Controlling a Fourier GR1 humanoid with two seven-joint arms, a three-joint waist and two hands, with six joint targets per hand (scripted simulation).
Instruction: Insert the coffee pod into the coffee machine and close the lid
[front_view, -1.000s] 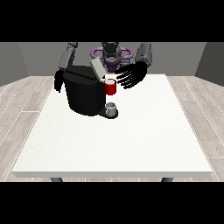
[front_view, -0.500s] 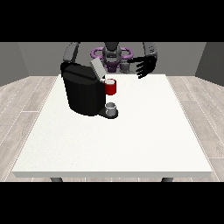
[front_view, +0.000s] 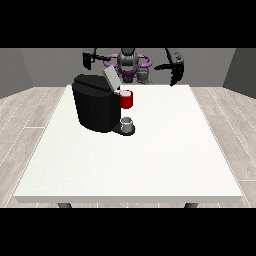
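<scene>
My hand at the view's right hangs raised at the table's one o'clock edge, fingers pointing down, relaxed, holding nothing. I cannot tell the fingers of the hand at the view's left, raised at eleven o'clock behind the coffee machine. The machine's lid stands up, a red thing at the machine at its three o'clock side, and a grey thing sits on its base

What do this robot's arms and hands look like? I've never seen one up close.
Both arms are slim and dark, grey to black, joined to a grey torso ringed with purple. Each ends in a black hand: one at the view's left, one at the view's right. No cables or markings can be made out.
</scene>
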